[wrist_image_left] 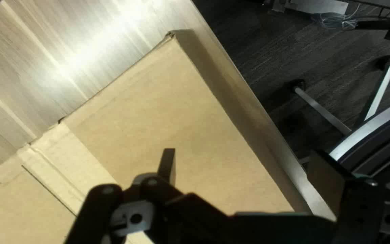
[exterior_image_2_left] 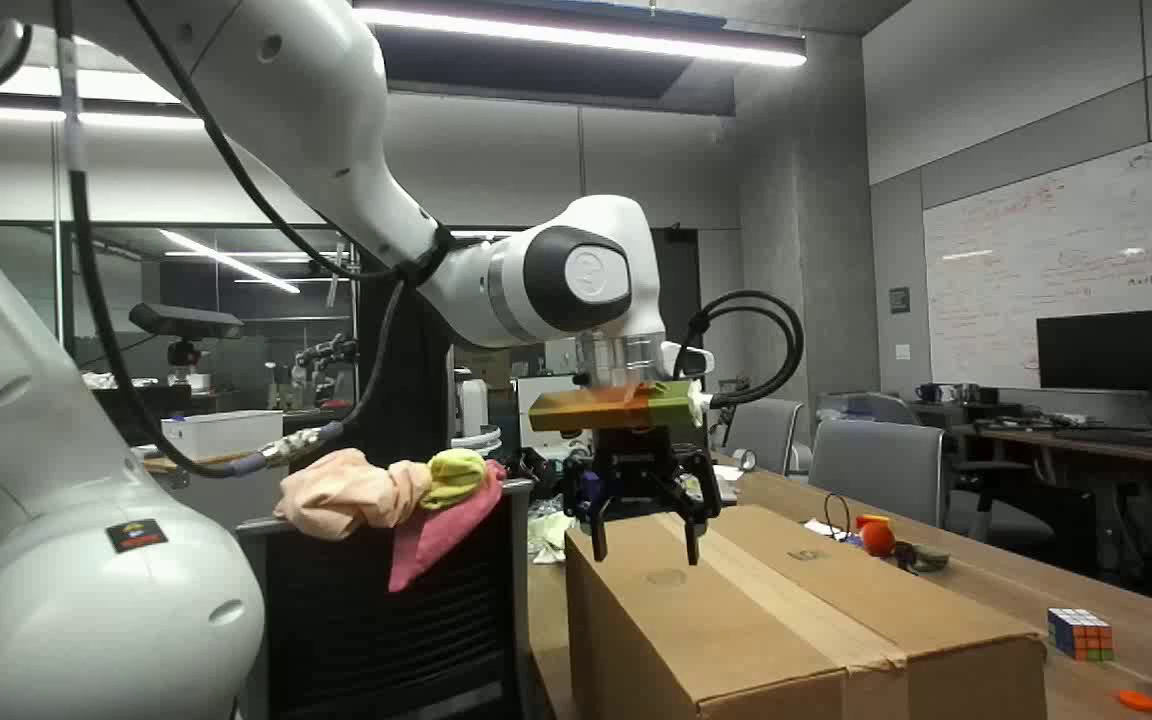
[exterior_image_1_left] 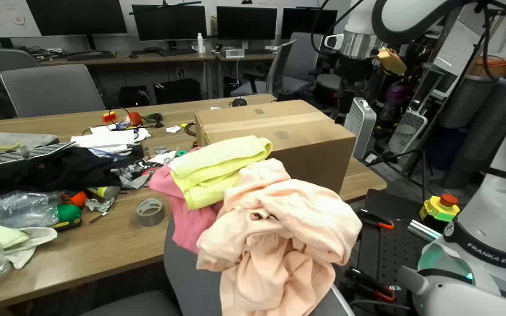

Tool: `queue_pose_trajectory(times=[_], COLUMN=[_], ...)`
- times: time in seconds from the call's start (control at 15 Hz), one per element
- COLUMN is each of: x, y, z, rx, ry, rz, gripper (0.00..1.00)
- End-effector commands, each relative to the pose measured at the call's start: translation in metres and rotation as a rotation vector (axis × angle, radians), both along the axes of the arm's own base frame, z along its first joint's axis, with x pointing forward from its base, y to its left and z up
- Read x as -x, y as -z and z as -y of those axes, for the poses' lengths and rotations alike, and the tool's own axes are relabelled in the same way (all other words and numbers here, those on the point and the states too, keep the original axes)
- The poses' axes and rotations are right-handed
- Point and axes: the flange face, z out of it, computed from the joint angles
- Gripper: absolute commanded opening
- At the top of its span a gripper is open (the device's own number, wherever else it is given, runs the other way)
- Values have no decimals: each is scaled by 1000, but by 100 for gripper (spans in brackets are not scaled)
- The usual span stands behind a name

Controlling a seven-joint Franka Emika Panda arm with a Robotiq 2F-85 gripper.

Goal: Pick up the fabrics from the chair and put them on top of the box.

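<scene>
In an exterior view, peach fabric (exterior_image_1_left: 292, 202) is draping over the chair (exterior_image_1_left: 191, 276) before the box (exterior_image_1_left: 275, 117); nearer it, yellow fabric (exterior_image_1_left: 222, 160), its long axis roughly paralleling the box's near side, is overlying downward-pointing pink fabric (exterior_image_1_left: 189, 226). Above the box, the gripper (exterior_image_2_left: 646, 552) is hovering, spread wide.

Chair (exterior_image_2_left: 386, 640): fabrics (exterior_image_1_left: 253, 230) are lying over its top
Counter (exterior_image_1_left: 108, 243): box (exterior_image_1_left: 275, 127) and tape roll (exterior_image_1_left: 151, 218) are resting there
Box: gripper (exterior_image_2_left: 646, 550) is hanging above

Place: office-style robotics lab | monitors (exterior_image_1_left: 246, 23) | whiteboard (exterior_image_2_left: 1066, 250) | robot arm (exterior_image_2_left: 321, 100) | emergency-stop button (exterior_image_1_left: 448, 200)
</scene>
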Motion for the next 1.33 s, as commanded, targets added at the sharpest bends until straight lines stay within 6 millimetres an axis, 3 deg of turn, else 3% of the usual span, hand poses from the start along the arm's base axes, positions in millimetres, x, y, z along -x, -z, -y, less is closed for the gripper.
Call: queue_pose_trajectory(times=[0.0,0.4,0.53,0.67,0.87,1.27], x=[0,0,-2,-3,-5,-7], y=[-1,-1,-3,-10,-31,-68], z=[0,0,-9,-25,-70,-151], rx=[0,0,20,45,78,-18], ry=[0,0,-36,-85,-167,-249], rz=[0,2,7,20,64,157], gripper=[100,100,100,100,100,100])
